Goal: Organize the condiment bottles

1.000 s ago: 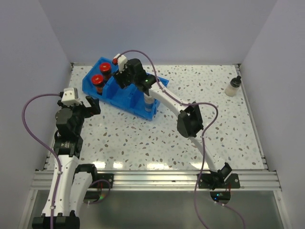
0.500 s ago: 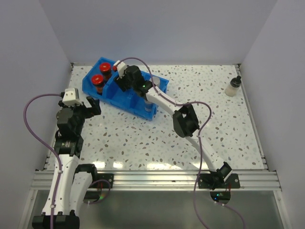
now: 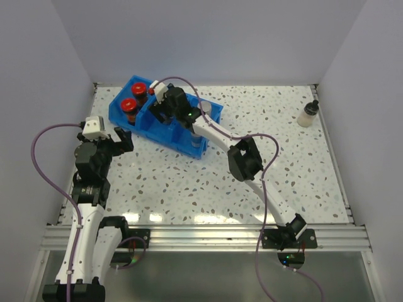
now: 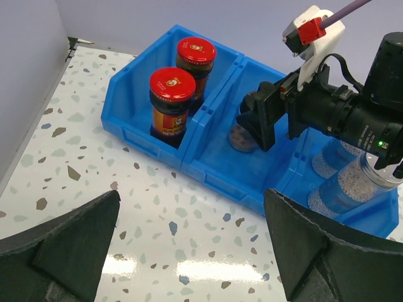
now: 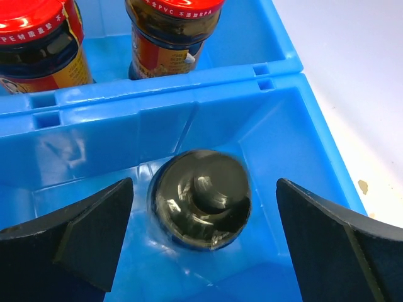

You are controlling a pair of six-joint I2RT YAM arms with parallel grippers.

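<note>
Condiment bottles are mostly sorted into the blue plastic three-compartment bin (image 4: 208,170) at the far left of the speckled white table (image 3: 189,176). The two red-capped jars with dark contents (image 4: 171,100) stand upright in its left compartment, one behind the other. A small dark jar with a black cap (image 5: 201,198) stands in the middle compartment. A clear silver-capped jar of white granules with a blue label (image 4: 352,185) sits in the right one, with what looks like a second behind it, though the arm hides much of that pair. The right gripper (image 5: 204,182) hangs over the middle compartment with its jaws spread wide to either side of the black-capped jar, touching nothing. The left gripper (image 4: 192,207) is high over bare table just in front of the bin, its jaws also wide apart and empty. I'd say the job is nearly done. One small pale bottle with a dark cap (image 3: 308,114) is alone at the far right edge, well apart from the bin. It probably belongs beside the black-capped jar.
</note>
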